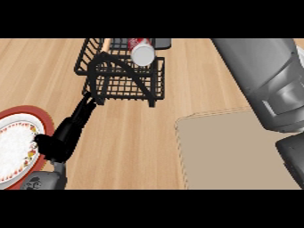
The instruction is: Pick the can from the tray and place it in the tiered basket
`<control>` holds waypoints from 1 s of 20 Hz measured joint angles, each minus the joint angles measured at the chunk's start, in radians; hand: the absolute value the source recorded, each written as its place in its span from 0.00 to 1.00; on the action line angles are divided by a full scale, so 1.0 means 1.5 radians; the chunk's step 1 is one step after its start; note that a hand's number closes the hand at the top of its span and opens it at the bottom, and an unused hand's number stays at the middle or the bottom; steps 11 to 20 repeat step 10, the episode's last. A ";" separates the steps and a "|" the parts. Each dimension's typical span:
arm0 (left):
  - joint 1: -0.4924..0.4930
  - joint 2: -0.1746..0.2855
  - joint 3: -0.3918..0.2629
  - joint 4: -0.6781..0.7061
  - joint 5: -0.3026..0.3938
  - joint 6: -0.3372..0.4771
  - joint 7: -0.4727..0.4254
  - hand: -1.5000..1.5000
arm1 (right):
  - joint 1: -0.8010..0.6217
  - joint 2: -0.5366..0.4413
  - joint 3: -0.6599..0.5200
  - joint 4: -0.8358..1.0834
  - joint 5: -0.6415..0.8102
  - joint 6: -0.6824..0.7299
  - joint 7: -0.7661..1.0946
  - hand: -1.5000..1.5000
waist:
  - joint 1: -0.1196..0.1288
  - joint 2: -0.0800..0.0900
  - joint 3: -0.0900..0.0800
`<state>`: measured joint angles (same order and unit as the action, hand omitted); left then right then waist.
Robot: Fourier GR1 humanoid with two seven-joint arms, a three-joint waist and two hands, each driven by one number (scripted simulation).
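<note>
a: where's the can (141, 52)?
b: upper middle of the frame, in the top tier of the basket (125, 84). it lies on its side, red and white, with its pale round end facing the view.
a: so not on the tray (233, 151)?
b: no. the tray is the beige slab at lower right, well apart from the can, and its right part is covered by the right forearm (273, 84).
a: does the right hand show?
b: no, only that grey forearm, running from the lower right edge up to the top right. it passes off the top of the frame, so i cannot tell the state of the hand.
a: and the left hand (65, 136)?
b: lower left, black, with the palm just beside the plate (13, 153). its fingers (85, 109) are stretched out straight and hold nothing, pointing up the frame toward the basket's lower left corner.
a: do they touch the basket?
b: the tips end right at that corner. i cannot tell whether they touch the wire.
a: what about the plate?
b: red rim, white middle with a patterned ring, cut off by the left edge. the thumb overlaps its rim.
a: what does it all rest on?
b: a light wood counter (134, 147), with the basket standing upright on it.
</note>
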<state>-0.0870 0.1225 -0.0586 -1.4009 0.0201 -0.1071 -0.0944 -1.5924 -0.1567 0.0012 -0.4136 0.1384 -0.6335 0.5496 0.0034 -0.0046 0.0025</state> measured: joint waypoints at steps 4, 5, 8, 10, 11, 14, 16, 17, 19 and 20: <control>0.014 0.001 0.007 -0.001 0.000 0.003 -0.012 0.50 | 0.079 -0.056 -0.029 -0.080 -0.027 0.006 -0.045 0.00 | -0.016 -0.004 0.001; 0.016 0.002 0.007 -0.003 -0.001 0.005 -0.008 0.50 | 0.097 -0.073 -0.034 -0.103 -0.035 0.019 -0.048 0.00 | -0.020 -0.006 0.002; 0.024 0.005 0.014 -0.008 0.003 0.004 -0.005 0.50 | 0.168 -0.124 -0.051 -0.175 -0.058 0.060 -0.061 0.00 | -0.027 -0.008 0.002; 0.025 0.008 0.018 -0.007 0.005 0.000 -0.009 0.50 | 0.215 -0.166 -0.061 -0.218 -0.076 0.107 -0.065 0.00 | -0.031 -0.008 0.002; 0.025 0.008 0.018 -0.007 0.005 0.000 -0.009 0.50 | 0.215 -0.166 -0.061 -0.218 -0.076 0.107 -0.065 0.00 | -0.031 -0.008 0.002; 0.025 0.008 0.018 -0.007 0.005 0.000 -0.009 0.50 | 0.215 -0.166 -0.061 -0.218 -0.076 0.107 -0.065 0.00 | -0.031 -0.008 0.002; 0.025 0.008 0.018 -0.007 0.005 0.000 -0.009 0.50 | 0.215 -0.166 -0.061 -0.218 -0.076 0.107 -0.065 0.00 | -0.031 -0.008 0.002; 0.025 0.008 0.018 -0.007 0.005 0.000 -0.009 0.50 | 0.215 -0.166 -0.061 -0.218 -0.076 0.107 -0.065 0.00 | -0.031 -0.008 0.002; 0.025 0.008 0.018 -0.007 0.005 0.000 -0.009 0.50 | 0.215 -0.166 -0.061 -0.218 -0.076 0.107 -0.065 0.00 | -0.031 -0.008 0.002; 0.025 0.008 0.018 -0.007 0.005 0.000 -0.009 0.50 | 0.215 -0.166 -0.061 -0.218 -0.076 0.107 -0.065 0.00 | -0.031 -0.008 0.002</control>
